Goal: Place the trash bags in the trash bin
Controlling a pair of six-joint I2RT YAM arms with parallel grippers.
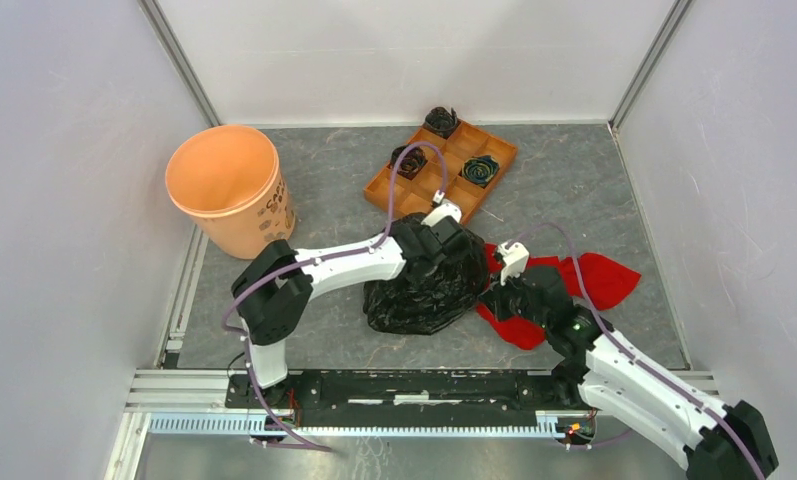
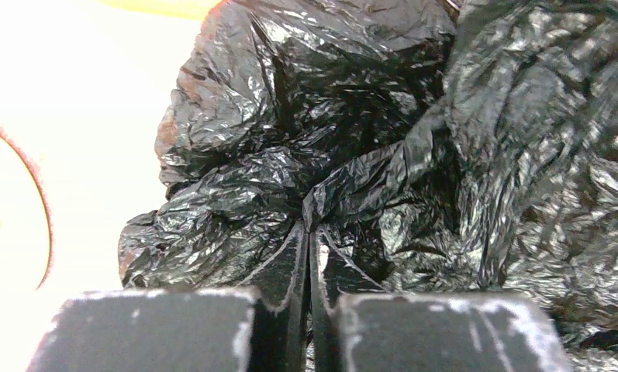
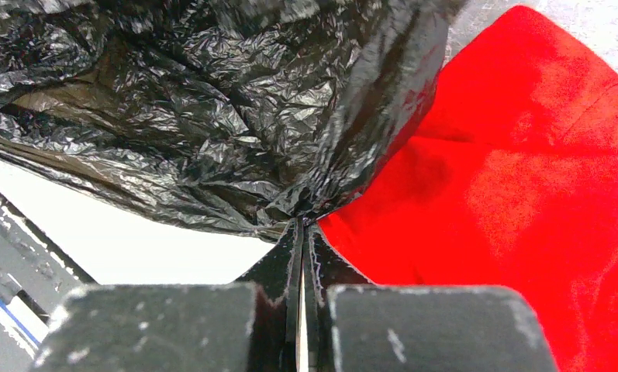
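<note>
A large wrinkled black trash bag (image 1: 419, 295) lies on the grey table between both arms. My left gripper (image 1: 452, 262) is pressed into its top and is shut on a fold of the film (image 2: 344, 182); its fingertips (image 2: 293, 240) stand together. My right gripper (image 1: 491, 296) is at the bag's right edge, shut on a pinch of the same bag (image 3: 236, 132), with the film bunched at its tips (image 3: 302, 225). The round orange trash bin (image 1: 229, 190) stands upright and open at the back left, well apart from the bag.
A red cloth (image 1: 594, 280) lies under and to the right of my right gripper, and shows in the right wrist view (image 3: 523, 178). A flat orange compartment tray (image 1: 499, 150) with three dark crinkly wads stands at the back. Walls enclose the table.
</note>
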